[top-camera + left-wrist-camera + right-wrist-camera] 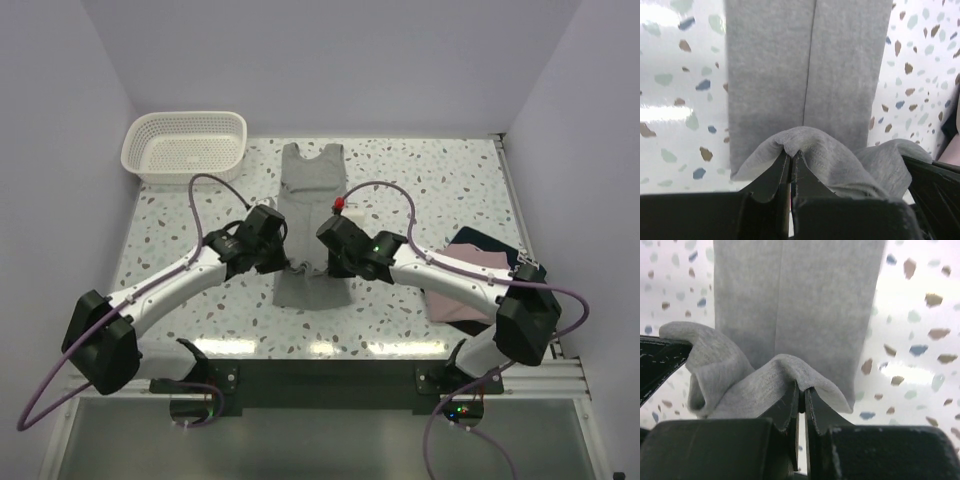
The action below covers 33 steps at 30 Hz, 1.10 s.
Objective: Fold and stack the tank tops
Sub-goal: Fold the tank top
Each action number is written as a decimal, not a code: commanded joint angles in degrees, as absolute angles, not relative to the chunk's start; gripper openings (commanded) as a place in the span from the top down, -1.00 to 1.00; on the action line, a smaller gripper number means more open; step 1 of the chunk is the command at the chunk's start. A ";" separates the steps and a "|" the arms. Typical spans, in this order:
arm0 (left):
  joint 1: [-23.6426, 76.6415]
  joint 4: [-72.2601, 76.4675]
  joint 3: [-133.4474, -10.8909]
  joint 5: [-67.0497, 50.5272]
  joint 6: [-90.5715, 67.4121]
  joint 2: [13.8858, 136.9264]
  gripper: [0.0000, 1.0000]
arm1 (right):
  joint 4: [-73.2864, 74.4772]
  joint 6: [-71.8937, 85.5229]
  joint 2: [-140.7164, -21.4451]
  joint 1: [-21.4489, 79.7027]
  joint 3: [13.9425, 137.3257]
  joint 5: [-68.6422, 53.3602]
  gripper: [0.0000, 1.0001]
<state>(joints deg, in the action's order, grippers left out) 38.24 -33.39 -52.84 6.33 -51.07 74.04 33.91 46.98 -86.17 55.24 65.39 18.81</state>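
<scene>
The grey tank top lies as a narrow strip down the middle of the table, straps at the far end. My left gripper is shut on its near hem, with cloth bunched over the fingertips in the left wrist view. My right gripper is shut on the same hem beside it, seen in the right wrist view. The grey strip runs away from both wrists. The pink tank top and the navy tank top lie piled at the right, under my right arm.
A white lattice basket stands at the far left corner. A small red object sits on the right arm's cable near the grey top. The table's right edge has a metal rail.
</scene>
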 commanded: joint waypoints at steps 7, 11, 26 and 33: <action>29.36 -22.77 -65.72 7.21 -43.25 88.57 1.00 | 26.99 37.09 -96.85 43.79 78.13 18.37 0.98; 25.59 -20.48 -71.62 6.06 -41.49 95.79 1.00 | 25.05 34.99 -104.12 39.92 84.26 14.95 0.99; 15.91 -7.39 -84.99 -8.08 -37.09 118.39 0.72 | 21.62 34.45 -120.50 30.68 96.68 8.79 0.78; 15.29 -7.38 -85.52 -7.30 -37.00 115.93 -0.05 | 24.52 33.14 -121.11 29.53 100.98 10.72 -0.03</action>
<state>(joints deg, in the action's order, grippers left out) 15.75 -10.72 -83.37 -6.52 -38.04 119.24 24.45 34.50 -121.34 29.82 96.77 9.63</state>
